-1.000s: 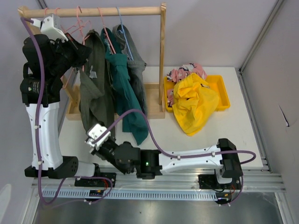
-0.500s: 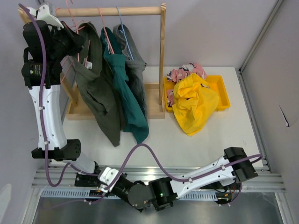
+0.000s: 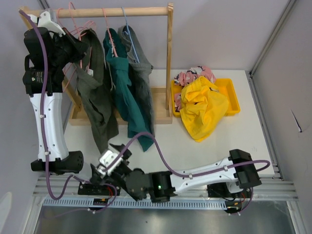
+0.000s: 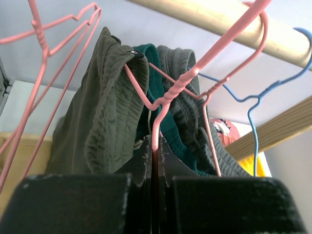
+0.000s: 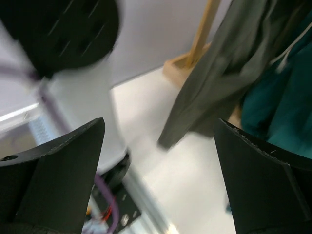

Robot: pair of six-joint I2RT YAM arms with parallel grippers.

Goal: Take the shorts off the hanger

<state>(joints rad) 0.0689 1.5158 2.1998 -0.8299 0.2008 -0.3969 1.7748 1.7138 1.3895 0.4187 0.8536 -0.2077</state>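
Top external: olive shorts vertical on pink hanger, hems down.

No legible text is showing in any view. Small white print on the black segment of the left arm is appearing too small to read. The shorts are displaying no readable label or logo.

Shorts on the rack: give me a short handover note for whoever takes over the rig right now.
Left gripper: shut on the pink hanger carrying the olive shorts.
Right gripper: open, empty, low near the olive hem, not touching.
Done: yellow shorts and pink patterned shorts are piled in the yellow bin.
Left: olive shorts, teal shorts and grey shorts hang on the rack.
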